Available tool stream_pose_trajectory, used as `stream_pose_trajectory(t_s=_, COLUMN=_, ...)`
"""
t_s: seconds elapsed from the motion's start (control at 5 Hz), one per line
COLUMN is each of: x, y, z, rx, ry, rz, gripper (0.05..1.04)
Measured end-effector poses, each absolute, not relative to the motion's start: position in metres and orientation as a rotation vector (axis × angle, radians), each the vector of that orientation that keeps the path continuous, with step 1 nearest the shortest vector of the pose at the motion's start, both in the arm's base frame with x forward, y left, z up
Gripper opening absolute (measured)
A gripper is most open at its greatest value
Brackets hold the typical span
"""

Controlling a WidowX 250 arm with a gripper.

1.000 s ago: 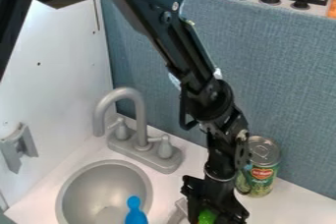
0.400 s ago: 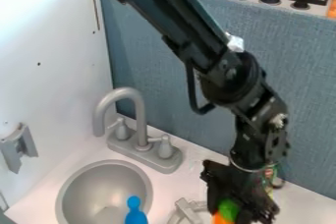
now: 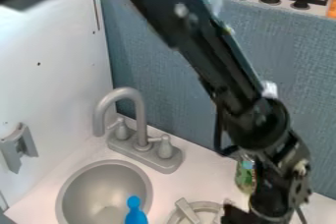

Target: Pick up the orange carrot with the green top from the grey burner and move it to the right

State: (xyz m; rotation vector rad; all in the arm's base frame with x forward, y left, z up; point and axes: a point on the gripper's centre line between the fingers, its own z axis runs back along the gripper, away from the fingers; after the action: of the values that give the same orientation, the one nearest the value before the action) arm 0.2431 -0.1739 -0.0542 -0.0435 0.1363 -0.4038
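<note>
- Wrist looks close to can; sideways swing could topple it
- Gripper near grey ring; lowering could snag it
- Can't tell grip state

White wall: brightly lit; I see a pale, washed-out glow high on its left side, fading lower down.
Blue-grey panel: evenly lit and duller, darker toward the corner by the wall.
Counter: bright, with soft light and faint shading.
Sink: smooth grey shading inside its bowl, without hard-edged shadow.
Faucet: gentle highlights along the curved spout.
Robot arm: very dark, so I lose detail in its black parts; small glints mark its joints, and its uppermost stretch looks blurred.
Light source: I cannot tell exactly where it sits.
</note>
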Motion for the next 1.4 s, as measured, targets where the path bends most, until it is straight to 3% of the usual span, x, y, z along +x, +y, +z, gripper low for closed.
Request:
stream_pose_trajectory(t_s=0.4, x=0.237, y=-0.18, z=-0.09, rx=-0.069, ry=0.209, rz=-0.45, gripper=0.633)
stream_pose_trajectory(t_s=0.6, x=0.239, y=-0.181, z=-0.091, rx=-0.073, ry=0.194, rz=-0.46, gripper=0.715)
stream_pose_trajectory(t_s=0.8, x=0.235, y=-0.178, z=-0.092, rx=-0.07, ry=0.198, rz=-0.441, gripper=0.974)
stream_pose_trajectory(t_s=1.2, x=0.248, y=-0.182, z=-0.021, rx=-0.084, ry=0.076, rz=-0.354, gripper=1.001)
stream_pose_trajectory(t_s=1.4, x=0.237, y=-0.164, z=0.017, rx=-0.042, ry=0.039, rz=-0.28, gripper=1.001)
